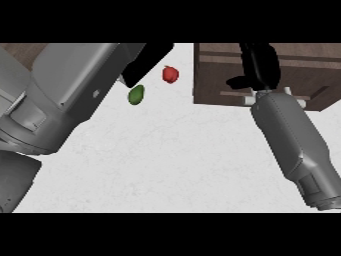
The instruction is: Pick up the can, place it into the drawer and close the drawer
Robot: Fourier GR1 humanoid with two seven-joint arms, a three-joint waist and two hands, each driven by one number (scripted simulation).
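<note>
The brown wooden drawer (320, 70) juts out from the top right, with a pale handle bar (230, 93) on its near face. My right hand (260, 67) lies over the drawer just beyond the handle, fingers straight and pointing away, thumb out to the left. No can shows anywhere; whether one lies under the hand or inside the drawer is hidden. My left hand (147, 60) is out of view past the top edge.
A red fruit or vegetable (170, 74) and a green one (136, 94) lie on the counter just right of the left forearm. My bulky left forearm (55, 100) fills the left side. A dark wood strip (21, 49) shows at the top left.
</note>
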